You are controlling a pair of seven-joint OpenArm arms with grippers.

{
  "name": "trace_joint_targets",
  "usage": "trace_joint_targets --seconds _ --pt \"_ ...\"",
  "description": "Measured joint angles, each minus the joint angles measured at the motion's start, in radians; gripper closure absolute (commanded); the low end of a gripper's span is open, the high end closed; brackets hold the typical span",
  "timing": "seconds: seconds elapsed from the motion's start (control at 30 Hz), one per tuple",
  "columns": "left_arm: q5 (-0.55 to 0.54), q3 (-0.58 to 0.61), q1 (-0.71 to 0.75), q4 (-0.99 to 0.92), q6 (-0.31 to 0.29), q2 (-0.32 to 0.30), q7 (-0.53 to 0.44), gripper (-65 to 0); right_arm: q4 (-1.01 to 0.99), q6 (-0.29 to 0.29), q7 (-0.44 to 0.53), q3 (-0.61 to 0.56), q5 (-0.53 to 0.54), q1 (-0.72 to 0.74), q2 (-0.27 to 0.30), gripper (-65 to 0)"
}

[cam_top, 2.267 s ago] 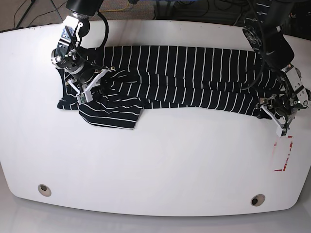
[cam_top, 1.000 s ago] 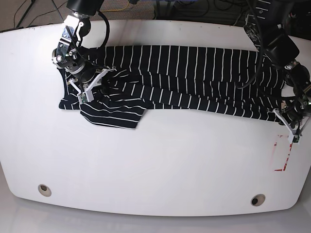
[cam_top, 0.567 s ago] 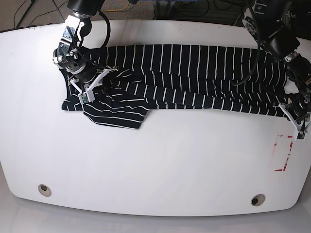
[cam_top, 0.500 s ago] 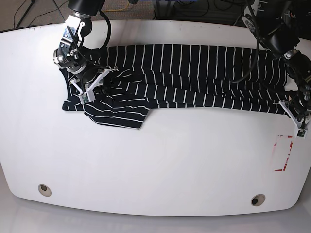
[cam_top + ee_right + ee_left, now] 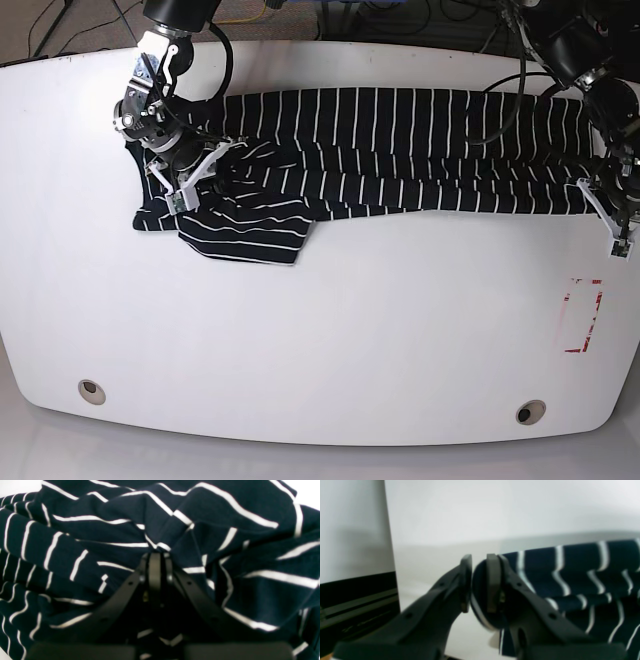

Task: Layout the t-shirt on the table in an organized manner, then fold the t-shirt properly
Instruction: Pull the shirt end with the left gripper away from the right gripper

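Note:
The black, white-striped t-shirt (image 5: 400,150) lies stretched in a long band across the far half of the white table (image 5: 350,330). Its sleeve end is bunched at the left. My right gripper (image 5: 182,188) is over that bunched end. In the right wrist view it (image 5: 157,555) is shut on a ridge of the t-shirt (image 5: 75,542). My left gripper (image 5: 606,215) is at the band's right end. In the left wrist view it (image 5: 479,562) stands with its jaws slightly apart, and a rounded fold of the t-shirt's (image 5: 570,580) edge fills the gap.
Two metal-ringed holes (image 5: 91,390) (image 5: 530,411) sit near the table's front edge. A red-marked rectangle (image 5: 583,315) lies at the right, below my left gripper. Cables and dark floor show beyond the far edge.
My left gripper has moved toward the far right with the shirt's end, so the band now lies straighter and higher. The bunched left end shifted slightly right with the right gripper.

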Motion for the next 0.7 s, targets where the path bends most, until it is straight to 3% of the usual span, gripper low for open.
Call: trace_joint_targets --seconds 0.53,0.6,0.7 --pt "0.007 -0.002 0.006 0.01 0.0 -0.002 0.0 -10.6 -0.001 0.0 0.0 0.0 -0.003 0.003 0.001 -2.2" --pt "0.007 -0.002 0.006 0.009 0.0 -0.002 0.0 -12.9 -0.001 0.0 0.0 0.0 -0.003 0.003 0.001 -2.2" --pt "0.008 -0.002 0.003 0.0 0.0 -0.003 0.0 -23.2 -0.001 -0.001 0.0 0.0 -0.003 0.003 0.0 -2.2"
